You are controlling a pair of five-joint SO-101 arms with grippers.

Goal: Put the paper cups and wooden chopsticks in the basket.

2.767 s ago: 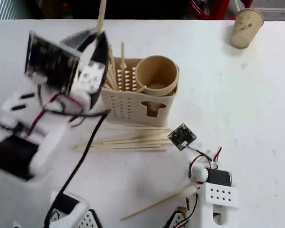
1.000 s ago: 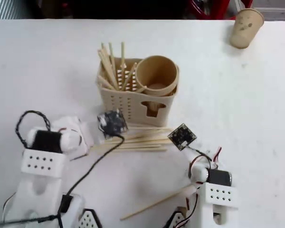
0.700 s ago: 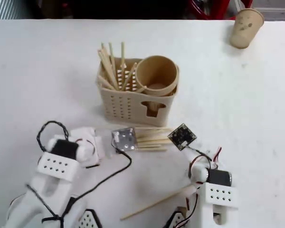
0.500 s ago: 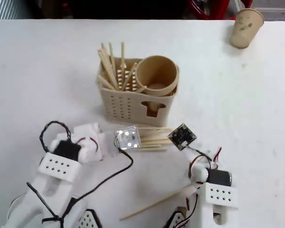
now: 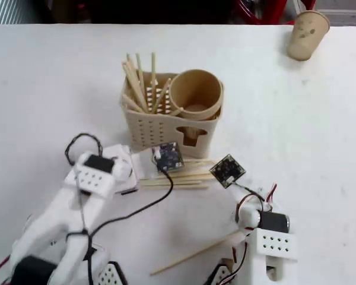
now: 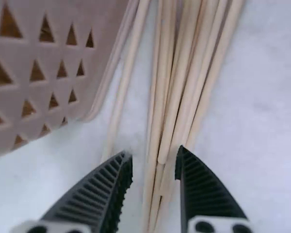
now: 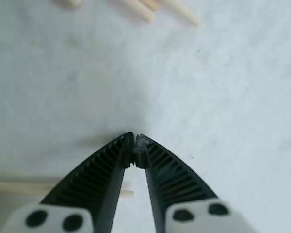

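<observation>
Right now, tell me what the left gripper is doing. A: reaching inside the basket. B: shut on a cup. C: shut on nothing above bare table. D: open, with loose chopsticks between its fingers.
D: the left gripper has its jaws apart, with the chopsticks lying on the table between them, beside the basket.

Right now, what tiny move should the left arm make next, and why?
Probably close the left gripper on the chopsticks. Its open fingers straddle a few sticks of the bundle lying on the table beside the basket, so a squeeze, perhaps after easing down a touch, should grab them.
</observation>
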